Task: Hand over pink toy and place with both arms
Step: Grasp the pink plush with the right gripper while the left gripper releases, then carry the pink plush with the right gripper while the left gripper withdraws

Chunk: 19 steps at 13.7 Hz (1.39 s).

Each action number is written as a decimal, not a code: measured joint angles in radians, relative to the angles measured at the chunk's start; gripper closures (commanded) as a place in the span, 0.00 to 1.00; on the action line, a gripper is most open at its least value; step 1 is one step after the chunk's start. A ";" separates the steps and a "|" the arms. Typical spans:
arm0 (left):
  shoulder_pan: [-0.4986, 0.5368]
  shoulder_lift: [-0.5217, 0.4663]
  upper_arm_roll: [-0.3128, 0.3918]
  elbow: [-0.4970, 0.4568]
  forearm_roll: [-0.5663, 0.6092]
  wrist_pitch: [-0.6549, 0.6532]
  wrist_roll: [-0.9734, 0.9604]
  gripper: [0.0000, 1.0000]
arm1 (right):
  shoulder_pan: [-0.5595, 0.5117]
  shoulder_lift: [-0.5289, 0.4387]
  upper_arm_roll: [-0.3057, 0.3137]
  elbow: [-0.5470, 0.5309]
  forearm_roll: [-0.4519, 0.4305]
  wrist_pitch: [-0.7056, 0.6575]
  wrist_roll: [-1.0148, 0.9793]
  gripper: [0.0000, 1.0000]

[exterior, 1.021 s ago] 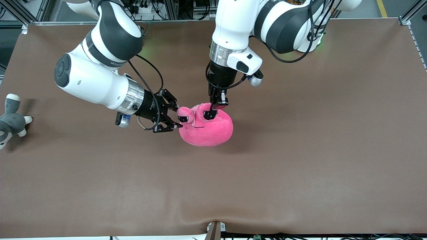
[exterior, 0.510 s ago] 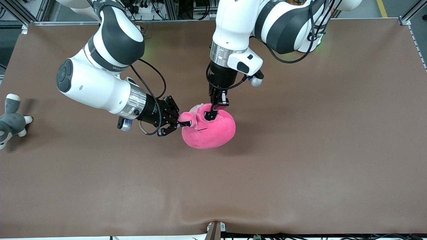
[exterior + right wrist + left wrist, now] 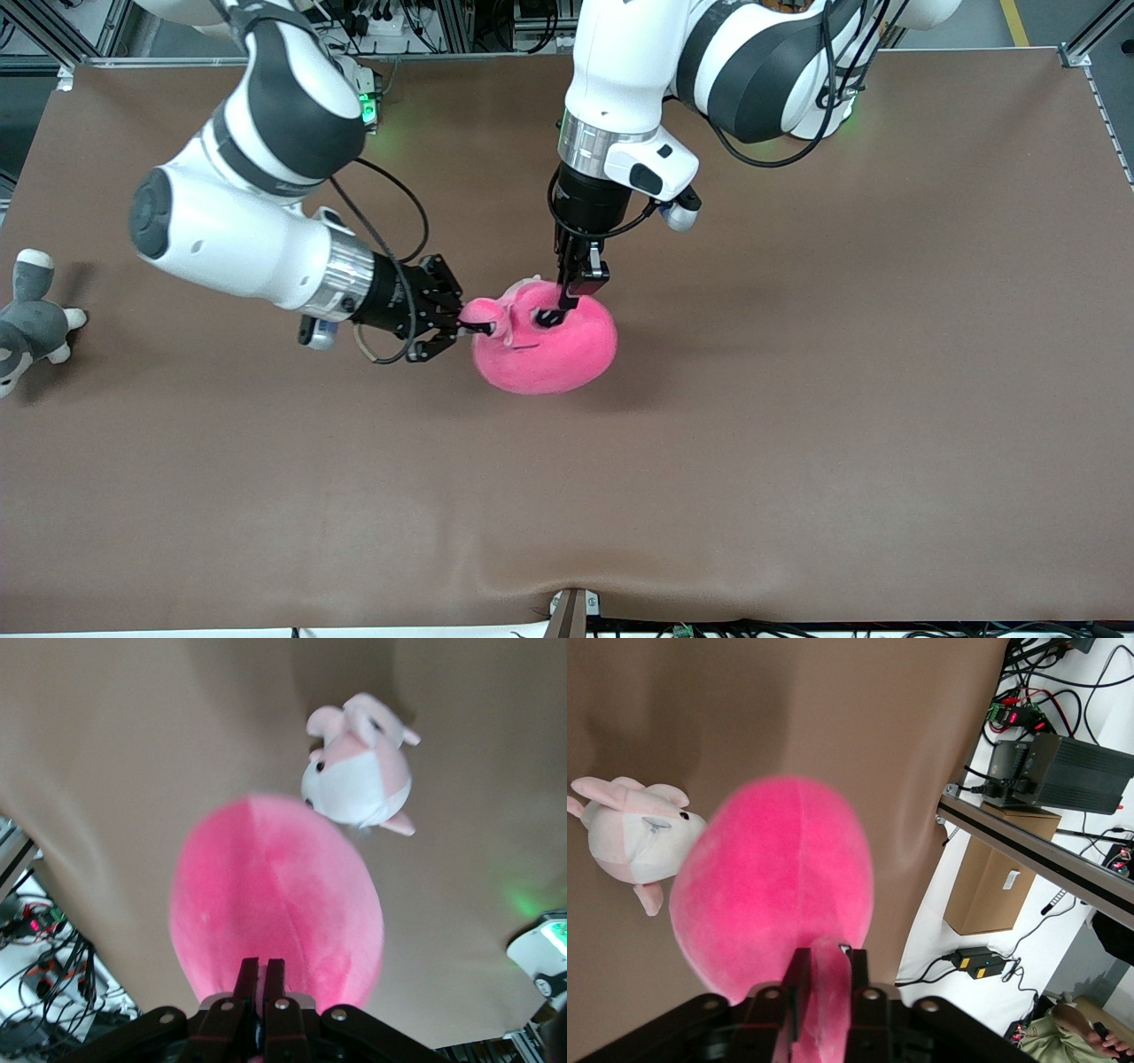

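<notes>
Nearest the front camera we see the pink toy (image 3: 545, 346), held up over the middle of the brown table (image 3: 797, 399) between both arms. The right gripper (image 3: 468, 327) has its fingers pressed together on one stalk eye of the toy (a second ago those fingers stood spread just beside that eye, not yet on it). Since then the toy has shifted a little toward the right arm's end of the table. The left gripper (image 3: 556, 310) hangs straight down over the toy's top; in the left wrist view its fingers (image 3: 799, 985) still flank a fold of pink plush (image 3: 824, 992). Under the toy, the wrist views show a pale pink-and-white plush dog (image 3: 359, 775) on the table. A grey-and-white plush animal (image 3: 31, 315) lies unmoved at the right arm's end.
</notes>
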 measured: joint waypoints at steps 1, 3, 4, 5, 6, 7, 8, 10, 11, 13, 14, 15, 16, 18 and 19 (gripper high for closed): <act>0.000 0.000 0.000 0.002 0.000 0.000 0.000 0.00 | -0.018 0.000 -0.001 0.011 0.000 -0.030 0.000 1.00; 0.001 0.000 0.001 0.006 0.002 0.000 0.000 0.00 | -0.055 0.000 -0.002 0.032 0.000 -0.086 0.000 1.00; 0.001 0.000 0.003 0.008 0.003 0.000 0.000 0.00 | -0.079 0.000 -0.003 0.041 0.000 -0.116 -0.002 1.00; 0.003 0.000 0.004 0.010 0.004 0.000 0.000 0.00 | -0.108 0.000 -0.003 0.052 0.000 -0.145 -0.017 1.00; 0.007 -0.001 0.006 0.011 0.005 -0.001 0.000 0.00 | -0.140 0.000 -0.004 0.062 0.000 -0.170 -0.047 1.00; 0.016 -0.002 0.007 0.011 0.008 -0.002 0.000 0.00 | -0.172 0.000 -0.005 0.068 0.001 -0.189 -0.083 1.00; 0.031 -0.004 0.009 0.012 0.015 -0.009 0.002 0.00 | -0.207 0.000 -0.005 0.073 0.001 -0.214 -0.133 1.00; 0.070 -0.014 0.009 0.013 0.023 -0.041 0.043 0.00 | -0.278 0.000 -0.007 0.075 0.001 -0.309 -0.278 1.00; 0.091 -0.021 0.010 0.014 0.023 -0.061 0.076 0.00 | -0.312 0.000 -0.009 0.074 0.001 -0.374 -0.365 1.00; 0.135 -0.039 0.010 0.014 0.023 -0.097 0.162 0.00 | -0.376 0.002 -0.014 0.065 -0.002 -0.477 -0.509 1.00; 0.159 -0.048 0.010 0.014 0.023 -0.122 0.215 0.00 | -0.414 0.003 -0.015 0.051 -0.003 -0.507 -0.581 1.00; 0.181 -0.058 0.010 0.014 0.023 -0.161 0.271 0.00 | -0.452 0.006 -0.016 0.033 -0.007 -0.528 -0.665 1.00; 0.201 -0.069 0.008 0.014 0.022 -0.215 0.330 0.00 | -0.489 0.009 -0.017 0.007 -0.016 -0.533 -0.760 1.00; 0.240 -0.092 0.007 0.014 0.001 -0.327 0.470 0.00 | -0.558 0.027 -0.018 -0.048 -0.036 -0.530 -0.950 1.00; 0.262 -0.108 0.006 0.014 -0.011 -0.377 0.549 0.00 | -0.588 0.048 -0.018 -0.065 -0.047 -0.522 -1.030 1.00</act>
